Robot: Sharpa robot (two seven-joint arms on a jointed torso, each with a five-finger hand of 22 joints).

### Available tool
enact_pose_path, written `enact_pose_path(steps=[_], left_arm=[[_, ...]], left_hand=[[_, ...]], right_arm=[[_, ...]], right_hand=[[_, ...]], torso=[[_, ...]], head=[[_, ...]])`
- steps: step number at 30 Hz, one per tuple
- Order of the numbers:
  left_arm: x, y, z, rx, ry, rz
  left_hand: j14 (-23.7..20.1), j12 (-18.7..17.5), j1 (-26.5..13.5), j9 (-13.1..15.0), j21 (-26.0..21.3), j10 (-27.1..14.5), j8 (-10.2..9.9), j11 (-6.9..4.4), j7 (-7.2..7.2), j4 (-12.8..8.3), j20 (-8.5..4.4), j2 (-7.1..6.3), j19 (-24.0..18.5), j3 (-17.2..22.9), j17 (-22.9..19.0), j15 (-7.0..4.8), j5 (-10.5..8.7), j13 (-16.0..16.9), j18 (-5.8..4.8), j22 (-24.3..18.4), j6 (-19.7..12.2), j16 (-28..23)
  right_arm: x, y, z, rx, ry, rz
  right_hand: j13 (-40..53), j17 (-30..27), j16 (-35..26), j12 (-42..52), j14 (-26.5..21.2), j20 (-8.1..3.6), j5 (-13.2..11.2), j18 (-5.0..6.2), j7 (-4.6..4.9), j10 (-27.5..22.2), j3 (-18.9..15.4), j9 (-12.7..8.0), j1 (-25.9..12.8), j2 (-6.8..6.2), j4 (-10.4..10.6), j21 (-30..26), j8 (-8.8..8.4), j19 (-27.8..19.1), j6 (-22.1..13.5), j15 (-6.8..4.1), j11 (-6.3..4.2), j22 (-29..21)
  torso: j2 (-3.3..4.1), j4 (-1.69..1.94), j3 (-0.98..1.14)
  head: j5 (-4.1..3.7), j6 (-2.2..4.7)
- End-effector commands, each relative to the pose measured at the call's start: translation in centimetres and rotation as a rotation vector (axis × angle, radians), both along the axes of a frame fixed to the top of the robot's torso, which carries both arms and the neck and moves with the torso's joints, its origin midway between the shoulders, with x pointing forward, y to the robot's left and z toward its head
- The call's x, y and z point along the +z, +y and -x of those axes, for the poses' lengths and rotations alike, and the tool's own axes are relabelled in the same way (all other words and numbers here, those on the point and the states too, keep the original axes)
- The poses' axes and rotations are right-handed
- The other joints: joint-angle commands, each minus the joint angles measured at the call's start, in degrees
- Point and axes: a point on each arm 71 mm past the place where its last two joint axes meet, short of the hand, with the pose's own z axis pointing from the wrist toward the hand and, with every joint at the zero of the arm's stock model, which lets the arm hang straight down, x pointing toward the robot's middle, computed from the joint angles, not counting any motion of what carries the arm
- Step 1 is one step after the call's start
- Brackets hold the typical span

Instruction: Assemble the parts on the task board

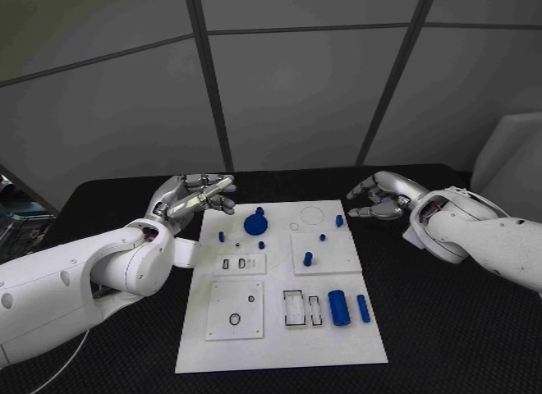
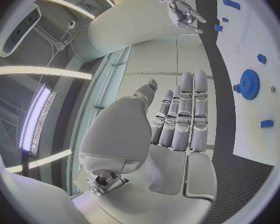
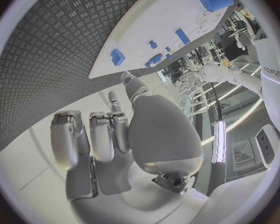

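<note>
The white task board (image 1: 283, 336) lies in the middle of the black table. A blue gear (image 1: 255, 222) stands near its far edge, with small blue pegs (image 1: 322, 238) around it. A thick blue cylinder (image 1: 338, 308) and a thin blue rod (image 1: 362, 308) lie near the front right. My left hand (image 1: 200, 197) hovers off the board's far left corner, fingers (image 2: 185, 112) stretched out straight, holding nothing. My right hand (image 1: 380, 197) hovers beyond the far right corner, fingers (image 3: 99, 134) loosely curved and empty. The gear (image 2: 247, 83) also shows beside my left hand.
White inset plates with slots and holes (image 1: 236, 310) sit on the board's left and middle. Black matting (image 1: 461, 328) surrounds the board on all sides. Grey wall panels rise behind the table's far edge.
</note>
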Motion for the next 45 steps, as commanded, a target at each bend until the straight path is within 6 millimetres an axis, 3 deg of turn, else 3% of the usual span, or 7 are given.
enact_pose_path(steps=[1,6,10,15,21,31,45], left_arm=[[0.0,-0.1,0.0,-0.01,-0.004,0.006],[0.0,-0.1,-0.1,-0.01,-0.003,0.005],[-0.1,0.0,-0.2,-0.007,-0.002,0.004],[-0.2,0.0,-0.2,-0.008,-0.002,0.005],[-0.2,0.2,-0.3,-0.005,-0.002,0.003],[-0.3,0.2,-0.3,-0.005,-0.002,0.004],[-0.3,0.2,-0.4,-0.004,-0.001,0.003]], left_hand=[[-0.1,-0.2,0.1,0.0,0.2,-0.2,-0.3,0.07,0.02,-0.3,-0.14,0.35,-0.4,0.0,0.1,0.28,-0.21,0.1,-0.28,0.1,-0.5,-0.2],[-0.1,-0.2,0.1,0.0,0.2,-0.2,-0.3,0.07,0.02,-0.3,-0.14,0.35,-0.4,0.0,0.1,0.28,-0.21,0.1,-0.28,0.1,-0.5,-0.2],[-0.1,-0.2,0.2,0.0,0.3,-0.1,-0.3,0.04,0.0,-0.5,-0.15,0.44,-0.5,0.1,0.2,0.25,-0.19,0.1,-0.27,0.1,-0.4,-0.3],[-0.1,-0.2,0.3,0.0,0.3,-0.1,-0.3,0.03,-0.01,-0.6,-0.16,0.48,-0.5,0.2,0.2,0.24,-0.19,0.1,-0.26,0.2,-0.4,-0.4],[-0.1,-0.2,0.4,0.0,0.3,-0.1,-0.3,0.03,-0.01,-0.7,-0.17,0.49,-0.5,0.2,0.3,0.22,-0.18,0.1,-0.26,0.2,-0.4,-0.4],[-0.1,-0.2,0.5,0.0,0.3,-0.1,-0.3,0.03,-0.01,-0.8,-0.18,0.52,-0.5,0.3,0.3,0.21,-0.18,0.1,-0.25,0.2,-0.4,-0.5],[-0.1,-0.2,0.5,0.0,0.3,-0.1,-0.3,0.03,-0.01,-0.8,-0.18,0.52,-0.5,0.3,0.3,0.21,-0.18,0.1,-0.25,0.2,-0.4,-0.5]], right_arm=[[-0.3,0.3,-0.1,0.04,0.025,-0.029],[-1.1,0.7,-0.3,0.044,0.04,-0.019],[-1.7,1.0,-0.5,0.051,0.058,-0.015],[-2.3,1.4,-0.4,0.063,0.081,-0.012],[-2.6,1.4,-0.4,0.064,0.088,-0.01],[-2.7,1.5,-0.5,0.062,0.093,-0.001],[-3.2,1.9,-1.0,0.064,0.113,0.032]], right_hand=[[11.9,14.2,-0.1,-0.2,5.9,0.11,0.2,-0.18,0.19,3.5,-0.3,0.0,0.3,-0.19,-0.2,-0.4,-0.32,4.0,-0.3,0.54,0.11,12.2],[12.0,14.3,0.0,-0.2,5.9,0.37,0.8,-0.17,0.32,3.6,-0.1,0.1,0.6,0.16,-0.5,-0.4,0.0,4.0,-0.2,0.73,0.32,12.2],[12.3,14.5,0.0,0.1,5.9,0.24,1.0,-0.18,-0.18,3.9,0.4,0.1,1.6,0.51,-1.2,-0.3,0.42,4.0,0.3,0.21,0.09,12.3],[12.4,14.5,0.1,0.2,5.9,0.07,0.9,-0.18,-0.37,3.9,0.6,0.1,1.8,0.63,-1.4,-0.3,0.39,4.0,0.3,-0.01,-0.08,12.3],[12.5,14.7,0.1,0.2,6.0,-0.02,0.9,-0.2,-0.19,4.0,0.7,0.1,1.6,0.77,-1.4,-0.3,0.32,4.1,0.2,-0.02,-0.07,12.4],[12.4,14.7,0.1,0.2,6.0,-0.03,1.0,-0.22,-0.01,4.0,0.6,0.0,1.4,0.84,-1.3,-0.3,0.23,4.1,0.0,0.09,0.04,12.5],[12.8,14.8,0.2,0.5,6.0,0.1,0.8,-0.25,0.18,4.3,0.8,0.1,0.9,1.34,-1.0,-0.2,0.53,4.2,0.6,0.33,0.22,12.6]], torso=[[0.07,0.17,-0.17],[0.08,0.29,-0.16],[0.05,0.14,-0.2],[0.09,0.19,-0.24],[0.06,0.06,-0.23],[0.05,0.19,-0.24],[0.04,0.19,-0.26]], head=[[-0.35,-0.19],[-0.64,-0.27],[-0.2,-0.6],[-0.18,-0.69],[-0.23,-0.78],[-0.53,-0.93],[-0.37,-1.09]])
